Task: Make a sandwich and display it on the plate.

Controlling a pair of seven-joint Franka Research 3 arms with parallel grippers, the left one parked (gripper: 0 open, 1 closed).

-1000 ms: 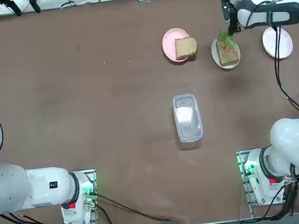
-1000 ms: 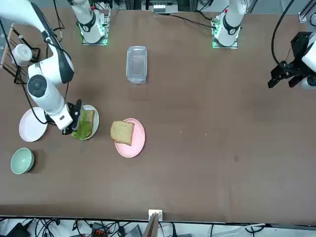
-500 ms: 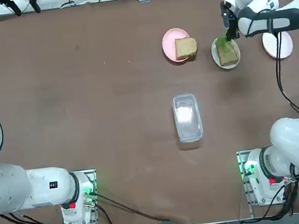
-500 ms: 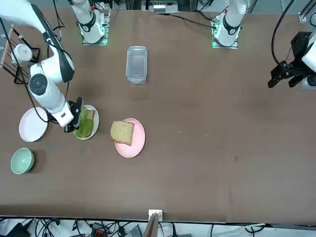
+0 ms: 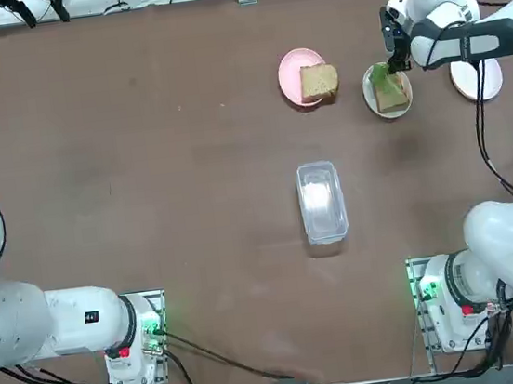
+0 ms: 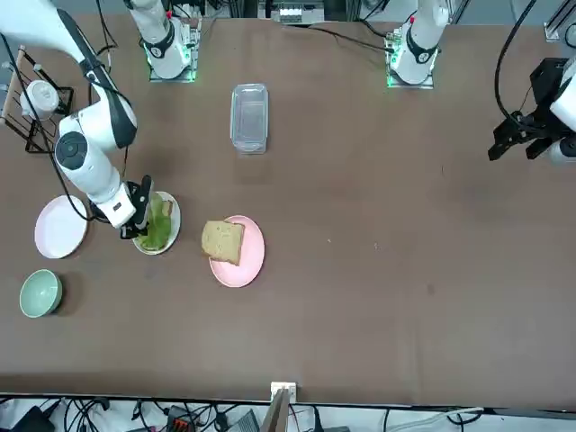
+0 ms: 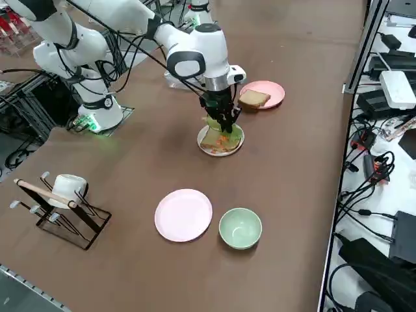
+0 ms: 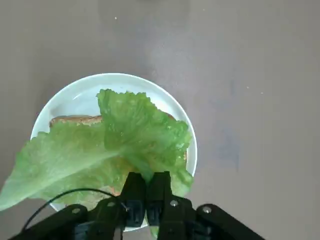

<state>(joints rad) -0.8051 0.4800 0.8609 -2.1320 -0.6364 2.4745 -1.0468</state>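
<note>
Black two-finger right gripper (image 8: 146,186): fingertips pinched together on ruffled green lettuce leaf (image 8: 135,130). Advisable: centre leaf low over tan bread slice (image 7: 212,138), release gently, lift straight.

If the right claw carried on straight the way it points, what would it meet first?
The right claw would probably meet the lettuce first; depth there is hard to judge.

Even overhead light, glare on the box lid (image 5: 322,203), wrist view perhaps soft
</note>
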